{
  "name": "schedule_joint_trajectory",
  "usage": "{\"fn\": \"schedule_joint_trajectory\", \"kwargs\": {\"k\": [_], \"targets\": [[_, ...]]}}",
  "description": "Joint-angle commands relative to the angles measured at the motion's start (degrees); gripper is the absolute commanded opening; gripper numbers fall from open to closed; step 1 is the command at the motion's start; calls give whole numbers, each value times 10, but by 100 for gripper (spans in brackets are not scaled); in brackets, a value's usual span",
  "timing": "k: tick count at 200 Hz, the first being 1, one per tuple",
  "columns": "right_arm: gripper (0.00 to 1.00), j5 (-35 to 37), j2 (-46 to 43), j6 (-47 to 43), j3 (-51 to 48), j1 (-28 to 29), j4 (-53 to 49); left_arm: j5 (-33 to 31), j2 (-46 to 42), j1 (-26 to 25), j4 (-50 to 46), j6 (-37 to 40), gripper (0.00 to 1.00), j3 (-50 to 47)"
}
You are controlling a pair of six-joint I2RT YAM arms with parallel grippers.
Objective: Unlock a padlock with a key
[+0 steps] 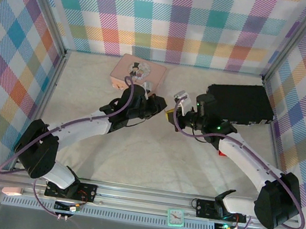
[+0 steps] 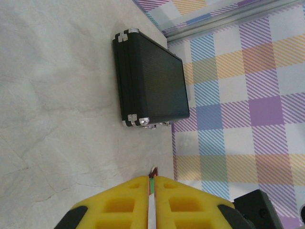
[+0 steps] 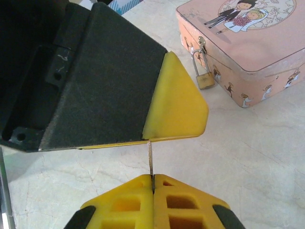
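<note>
Clenching right gripper (image 3: 153, 177): the fingers are being pressed shut on the key (image 3: 150, 157), and its thin blade is being pointed straight ahead.
Left gripper (image 2: 151, 182): the pads are being squeezed together on a thin strip, judged to be the far end of the same key. A handover is being judged as the step in hand.
Padlock (image 3: 206, 78): it is being hung upright by its shackle from the hasp of the pink tin (image 3: 252, 52). It is being seen ahead and to the right of the blade tip, past the left finger and well apart from it.
Nearer arm: in the top view, the left gripper is being shown closer to the tin.
Keyway: it is not being shown. It is being judged to face the table (image 3: 248, 157), so the blade would need re-aiming.
</note>
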Motion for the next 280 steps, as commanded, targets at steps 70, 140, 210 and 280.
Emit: {"fn": "schedule_joint_trajectory", "kwargs": {"k": [70,140,210,280], "targets": [[44,-39,-38,189,-28,-47,93,-43,-18,0,57,91,0,-14],[44,-72,-11,304,-81,-68,175,-50,-24,22,81,115,0,-43],[44,37,119,254,5,-7,21,-88,-54,134,-65,121,0,-95],[47,144,372,144,257,65,-136,-64,-104,221,-85,118,12,-148]]}}
